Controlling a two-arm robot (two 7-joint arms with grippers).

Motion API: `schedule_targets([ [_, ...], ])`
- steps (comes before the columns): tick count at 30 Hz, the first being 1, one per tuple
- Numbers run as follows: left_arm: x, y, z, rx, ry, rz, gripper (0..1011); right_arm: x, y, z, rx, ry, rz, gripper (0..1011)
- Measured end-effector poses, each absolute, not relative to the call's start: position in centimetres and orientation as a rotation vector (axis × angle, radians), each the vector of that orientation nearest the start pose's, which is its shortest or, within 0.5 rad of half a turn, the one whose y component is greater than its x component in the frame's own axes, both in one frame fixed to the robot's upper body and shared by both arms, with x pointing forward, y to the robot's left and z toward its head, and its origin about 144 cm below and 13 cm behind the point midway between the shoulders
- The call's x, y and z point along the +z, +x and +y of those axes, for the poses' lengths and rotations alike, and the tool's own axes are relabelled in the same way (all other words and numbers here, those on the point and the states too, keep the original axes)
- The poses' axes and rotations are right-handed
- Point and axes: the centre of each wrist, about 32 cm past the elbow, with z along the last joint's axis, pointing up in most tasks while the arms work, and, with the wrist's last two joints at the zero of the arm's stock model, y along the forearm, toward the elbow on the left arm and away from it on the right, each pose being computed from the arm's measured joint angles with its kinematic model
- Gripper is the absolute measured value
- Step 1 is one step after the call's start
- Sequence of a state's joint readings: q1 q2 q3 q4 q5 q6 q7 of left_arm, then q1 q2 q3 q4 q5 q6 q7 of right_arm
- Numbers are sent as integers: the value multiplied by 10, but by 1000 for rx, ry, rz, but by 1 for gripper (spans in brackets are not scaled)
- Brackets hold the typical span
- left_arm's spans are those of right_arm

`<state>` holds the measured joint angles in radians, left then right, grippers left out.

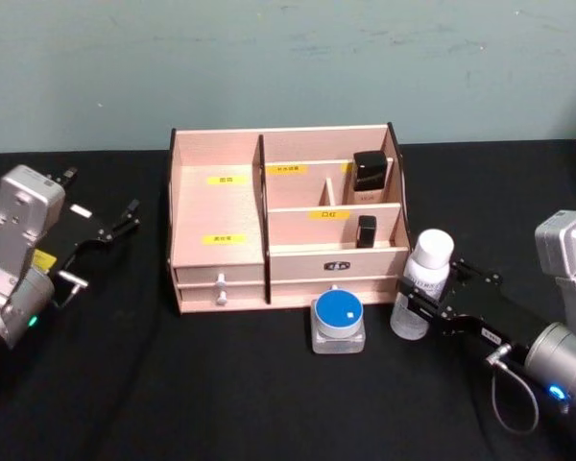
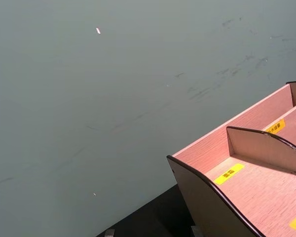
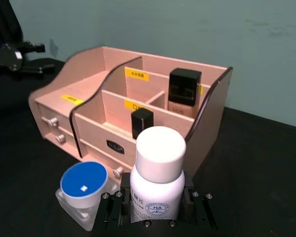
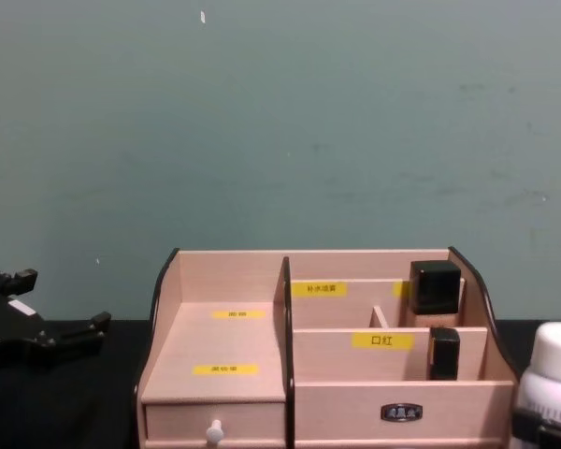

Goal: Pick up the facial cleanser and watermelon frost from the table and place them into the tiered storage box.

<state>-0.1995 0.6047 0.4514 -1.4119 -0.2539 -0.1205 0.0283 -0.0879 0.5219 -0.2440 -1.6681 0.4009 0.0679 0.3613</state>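
Note:
A white bottle [image 1: 424, 279] with a white cap stands just off the front right corner of the tiered storage box [image 1: 216, 254]. My right gripper [image 1: 424, 309] is shut on its body; the right wrist view shows the bottle [image 3: 157, 168] pressed between the black fingers [image 3: 113, 200]. A clear jar with a blue lid [image 1: 338, 320] sits on the table in front of the box's right drawer. Which of the two is the facial cleanser and which the watermelon frost I cannot tell. My left gripper [image 1: 132, 215] rests open at the far left, apart from the box.
The box [image 4: 220, 337] holds a tall black bottle [image 1: 370, 178] in its back right compartment. A small black tube [image 1: 366, 230] stands in the tier below. Its wide left tier is bare. Black cloth covers the table, and a grey-green wall stands behind.

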Motion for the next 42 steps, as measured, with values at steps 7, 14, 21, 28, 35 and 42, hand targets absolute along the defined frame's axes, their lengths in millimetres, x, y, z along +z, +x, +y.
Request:
schedule_targets([
  [7, 1140, 489, 310, 1248, 304, -285, 1001, 1149, 426, -290, -922, -144, 70, 594],
  [14, 1140, 489, 310, 1248, 304, -285, 1001, 1171, 433, -279, -865, -82, 27, 594],
  [21, 1140, 489, 310, 1248, 305, -285, 1001, 1193, 453, -259, -792, -38, -11, 594],
  [28, 1140, 489, 310, 1248, 304, -285, 1001, 1205, 480, -237, -754, -5, -37, 594],
  [35, 1140, 489, 310, 1248, 304, -285, 1001, 1208, 503, -223, -745, -10, -47, 594],
  [42, 1140, 489, 310, 1248, 304, -285, 1001, 1209, 522, -218, -761, -37, -61, 594],
])
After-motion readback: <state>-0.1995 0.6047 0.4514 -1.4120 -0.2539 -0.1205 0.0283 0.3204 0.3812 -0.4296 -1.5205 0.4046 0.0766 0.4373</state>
